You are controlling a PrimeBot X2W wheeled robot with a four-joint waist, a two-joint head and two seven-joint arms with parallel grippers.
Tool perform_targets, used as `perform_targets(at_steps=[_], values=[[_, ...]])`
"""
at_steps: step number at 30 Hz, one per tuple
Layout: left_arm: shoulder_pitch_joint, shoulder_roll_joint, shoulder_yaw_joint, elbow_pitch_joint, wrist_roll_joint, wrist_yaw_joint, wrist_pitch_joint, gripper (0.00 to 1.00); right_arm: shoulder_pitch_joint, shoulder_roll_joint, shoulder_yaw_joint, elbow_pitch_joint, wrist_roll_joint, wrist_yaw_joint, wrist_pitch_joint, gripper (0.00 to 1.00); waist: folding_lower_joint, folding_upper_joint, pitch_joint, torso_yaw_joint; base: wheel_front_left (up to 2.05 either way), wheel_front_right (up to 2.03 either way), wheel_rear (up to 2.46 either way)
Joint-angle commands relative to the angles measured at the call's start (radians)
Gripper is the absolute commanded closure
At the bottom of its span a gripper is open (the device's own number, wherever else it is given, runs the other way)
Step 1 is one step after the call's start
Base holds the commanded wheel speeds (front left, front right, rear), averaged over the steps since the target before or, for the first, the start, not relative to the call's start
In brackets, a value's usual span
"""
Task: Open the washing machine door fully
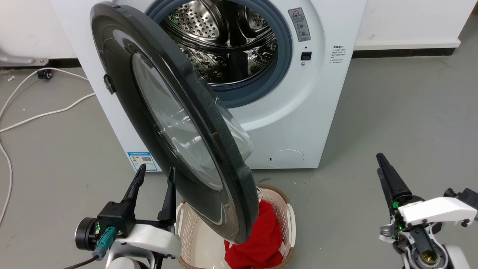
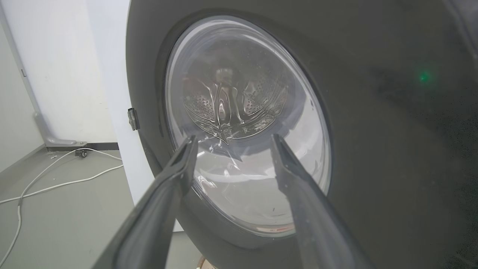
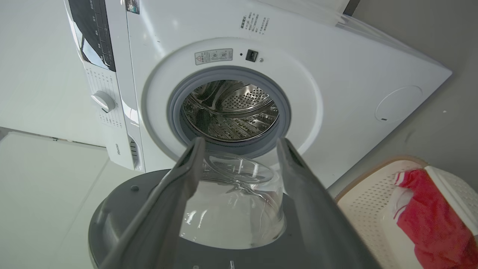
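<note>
Left gripper (image 1: 157, 169) stands low at the robot's left with its two fingers apart and nothing between them. It is just beside the outer black face of the door (image 1: 175, 123), near the lower rim. Whether one finger touches the rim, I cannot tell. In the left wrist view this gripper (image 2: 233, 139) points at the glass window of the door (image 2: 373, 149) from outside, and the steel drum is seen through the glass.

Right gripper (image 1: 381, 160) is well apart from the door, over bare floor at the robot's right. In its own wrist view the right gripper (image 3: 241, 144) also has its fingers apart and empty, and it looks at the grey inner side of the door (image 3: 108, 213) and the glass bowl.

About the door itself: it stands roughly half open, hinged on the left of the washer (image 1: 298, 112), with its free edge swung out toward the robot and hanging above the basket (image 1: 287, 213) that holds a red cloth (image 1: 265, 231).

I judge the door to be stiff and rather heavy, but it should turn easily, so a steady push is enough and no strong clamp is needed. Its rim is glossy and probably slippery, and the bowl is smooth, curved and breakable, so I would not take it there. A better place is the free edge of the rim, far from the hinged side, where a small force turns it most. Pressing on the inner side there would carry the door further toward the left.
</note>
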Motion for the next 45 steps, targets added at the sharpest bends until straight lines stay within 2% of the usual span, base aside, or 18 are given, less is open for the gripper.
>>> perform_targets(at_steps=[1,4,7,9,14,17,20,24,32,45], values=[[0.008,-0.001,0.002,0.002,-0.001,0.005,-0.005,0.0,0.013,0.0,0.007,-0.009,-0.03,0.0,-0.021,0.0,0.0001,0.0,0.0,-0.001,0.0,0.0,0.0],[0.005,-0.001,0.002,0.001,-0.004,0.007,-0.005,0.0,0.026,-0.013,0.03,-0.022,-0.198,0.0,-0.161,0.0,0.0001,0.0,0.0,-0.004,0.0,0.0,0.0],[0.002,-0.001,0.007,-0.001,-0.004,0.012,-0.005,0.0,0.021,-0.036,0.041,-0.027,-0.423,0.0,-0.305,0.0,0.0001,0.0,0.002,-0.009,0.0,0.0,0.0],[0.001,-0.001,0.011,-0.002,-0.003,0.014,-0.005,0.0,0.009,-0.041,0.023,-0.036,-0.578,0.0,-0.361,0.0,0.0001,0.0,0.003,-0.012,0.0,0.0,0.0],[-0.004,-0.001,0.018,-0.004,0.002,0.012,-0.005,0.0,0.001,-0.019,-0.06,-0.17,-1.014,0.0,-0.4,0.0,0.0001,0.0,0.005,-0.014,0.0,0.0,0.0],[-0.008,-0.001,0.022,-0.005,0.005,0.011,-0.005,0.0,0.033,0.001,-0.076,-0.273,-1.199,0.0,-0.402,0.0,0.0001,0.0,0.006,-0.012,0.0,0.0,0.0],[-0.01,-0.001,0.024,-0.006,0.007,0.009,-0.005,0.0,0.076,0.012,-0.049,-0.34,-1.32,0.0,-0.394,0.0,0.0001,0.0,0.005,-0.009,0.0,0.0,0.0],[-0.008,-0.001,0.025,-0.006,0.008,0.009,-0.005,0.0,0.147,0.019,-0.004,-0.376,-1.393,0.0,-0.364,0.0,0.0001,0.0,0.005,-0.005,0.0,0.0,0.0],[-0.008,-0.001,0.026,-0.008,0.017,0.007,-0.005,0.0,0.215,0.019,0.004,-0.291,-1.326,0.0,-0.367,0.0,0.0001,0.0,0.008,-0.004,0.0,0.0,0.0],[-0.004,-0.001,0.026,-0.003,0.02,0.004,-0.005,0.0,0.176,0.019,-0.004,-0.249,-1.306,0.0,-0.391,0.0,0.0001,0.0,0.01,-0.007,0.0,0.0,0.0]])
